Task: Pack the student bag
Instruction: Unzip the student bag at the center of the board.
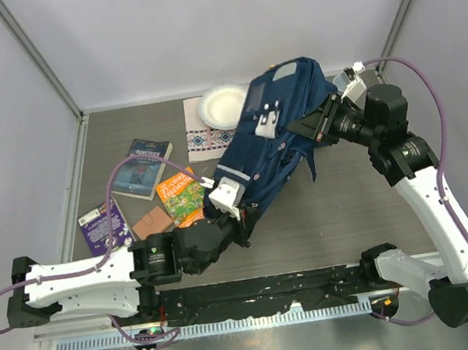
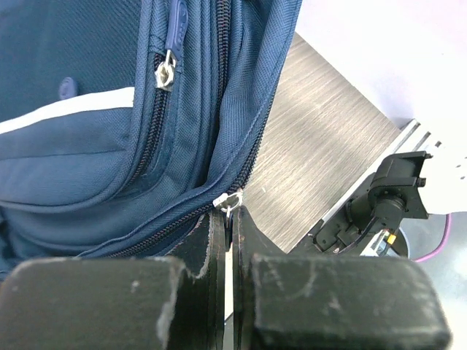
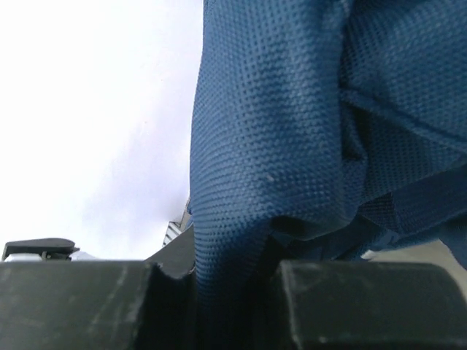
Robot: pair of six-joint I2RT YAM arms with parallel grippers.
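Observation:
The student bag (image 1: 277, 139), a navy backpack with white stripes, is held up stretched diagonally above the middle of the table. My left gripper (image 1: 237, 213) is at its near-left end, shut on a silver zipper pull (image 2: 230, 200) at the end of a closed zip. My right gripper (image 1: 312, 127) is at the bag's right side, shut on a fold of the navy fabric (image 3: 241, 219), which fills the gap between the jaws and hangs up out of them.
Left of the bag lie a dark book (image 1: 141, 169), a purple book (image 1: 103, 225), an orange-green book (image 1: 180, 193) and a brown card (image 1: 152, 224). A white plate (image 1: 223, 105) and an embroidered cloth (image 1: 205, 138) sit behind. Enclosure walls ring the table.

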